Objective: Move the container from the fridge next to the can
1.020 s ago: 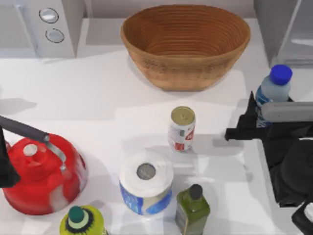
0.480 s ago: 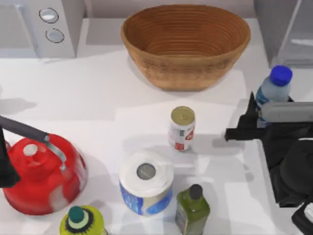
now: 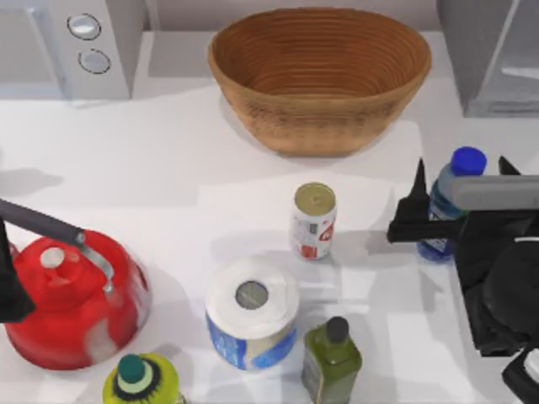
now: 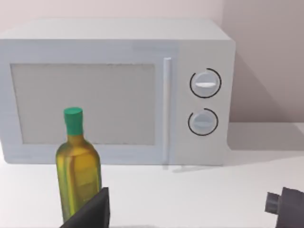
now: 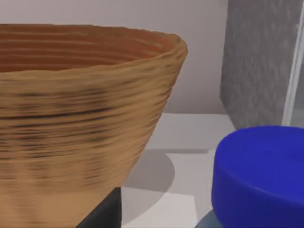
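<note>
The container (image 3: 452, 200) stands at the right side of the top view, upright on the white tabletop (image 3: 168, 168), below the fridge (image 3: 488, 55) that fills the upper right corner. It is out of the fridge and clear of it, so the removal part of the task looks done. The right hand (image 3: 459, 181) is around the container: one dark finger rises just left of the bottle and the other just right of the blue cap, with the bottle between them, so by my reading the hand is open around it, having let it go. In the right wrist view the blue cap (image 5: 261, 175) sits large and close in the lower right, with the woven basket (image 5: 80, 114) beyond.

The can (image 3: 314, 220) stands near the centre of the top view, well apart from the container, with bare tabletop between them. What is left, as I judge it, is drawing the open hand away from the container.

The left hand (image 3: 10, 278) sits parked at the left edge beside the red kettle (image 3: 76, 295).
</note>
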Motion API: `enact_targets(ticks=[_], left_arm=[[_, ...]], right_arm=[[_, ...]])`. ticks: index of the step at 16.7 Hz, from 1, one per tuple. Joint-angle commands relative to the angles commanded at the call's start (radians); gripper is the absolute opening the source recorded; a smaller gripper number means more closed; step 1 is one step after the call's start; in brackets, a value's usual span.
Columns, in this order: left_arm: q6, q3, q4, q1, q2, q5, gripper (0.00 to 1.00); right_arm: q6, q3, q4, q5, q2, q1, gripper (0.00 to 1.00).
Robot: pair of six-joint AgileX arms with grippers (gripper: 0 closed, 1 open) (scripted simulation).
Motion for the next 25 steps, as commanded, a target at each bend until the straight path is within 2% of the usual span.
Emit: enact_targets(ticks=[6, 12, 17, 21, 25], left_arm=[[0.000, 0.000, 0.000, 0.000, 0.000, 0.000, 1.00], [0.000, 0.000, 0.000, 0.000, 0.000, 0.000, 1.00], [0.000, 0.000, 0.000, 0.000, 0.000, 0.000, 1.00], [0.000, 0.000, 0.000, 0.000, 0.000, 0.000, 1.00], [0.000, 0.000, 0.000, 0.000, 0.000, 0.000, 1.00]], right_arm=[[0.000, -0.003, 0.003, 0.003, -0.001, 0.002, 1.00], [0.000, -0.096, 0.077, 0.079, -0.018, 0.078, 1.00], [0.000, -0.096, 0.070, 0.069, -0.024, 0.071, 1.00], [0.002, -0.135, -0.027, -0.037, -0.170, 0.032, 1.00], [0.009, -0.203, -0.279, -0.204, -0.460, -0.054, 1.00]])
